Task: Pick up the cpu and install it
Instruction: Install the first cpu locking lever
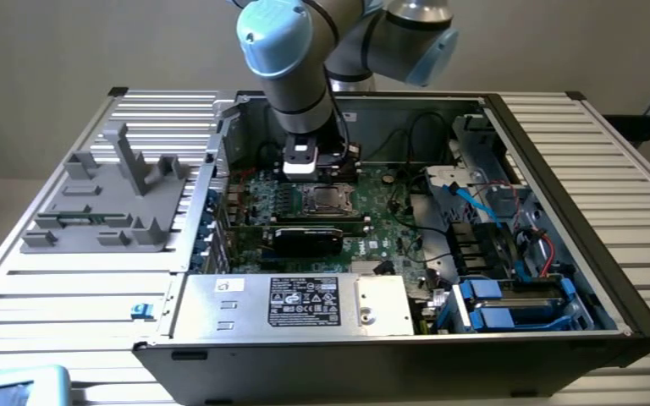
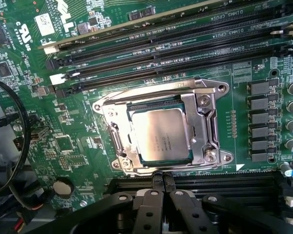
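A plain grey wall (image 1: 99, 42) stands behind a ribbed metal table (image 1: 630, 194) under even light.

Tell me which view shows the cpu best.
The wrist view: the cpu lies flat inside the socket's metal frame, its top plainly visible. In the exterior view it is a small pale square just in front of the arm.

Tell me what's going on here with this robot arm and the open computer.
A grey-and-blue robot arm reaches down into an open black desktop computer case, with its gripper hanging over the green motherboard. The jaws are shut and hold nothing. The small square silver-topped cpu already lies inside the metal-framed socket, just beyond the gripper's tips.
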You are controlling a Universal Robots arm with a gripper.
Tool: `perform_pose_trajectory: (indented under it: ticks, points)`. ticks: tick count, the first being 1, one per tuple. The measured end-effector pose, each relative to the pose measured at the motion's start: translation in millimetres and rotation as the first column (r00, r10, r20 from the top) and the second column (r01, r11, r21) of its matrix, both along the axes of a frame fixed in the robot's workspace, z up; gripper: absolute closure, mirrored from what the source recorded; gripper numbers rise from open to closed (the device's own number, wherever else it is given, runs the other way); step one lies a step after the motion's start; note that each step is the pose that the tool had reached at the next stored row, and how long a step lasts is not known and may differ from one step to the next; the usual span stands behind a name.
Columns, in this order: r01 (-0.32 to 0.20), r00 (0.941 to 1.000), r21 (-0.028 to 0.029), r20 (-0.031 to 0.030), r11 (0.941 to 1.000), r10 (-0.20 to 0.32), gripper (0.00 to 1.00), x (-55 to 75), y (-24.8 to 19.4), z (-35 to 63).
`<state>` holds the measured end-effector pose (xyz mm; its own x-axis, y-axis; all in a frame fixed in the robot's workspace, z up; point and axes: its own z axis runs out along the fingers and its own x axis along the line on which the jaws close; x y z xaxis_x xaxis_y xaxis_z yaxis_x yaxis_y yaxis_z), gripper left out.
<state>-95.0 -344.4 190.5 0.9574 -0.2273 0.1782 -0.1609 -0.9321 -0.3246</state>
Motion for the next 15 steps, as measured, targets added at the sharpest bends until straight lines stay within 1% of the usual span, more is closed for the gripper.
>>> perform_pose_trajectory:
  ticks: [15]
  points:
    - [0.013, 0.9999, 0.0001, -0.0002, 0.9999, -0.013, 0.89, 7.5, 0.0, 0.1]
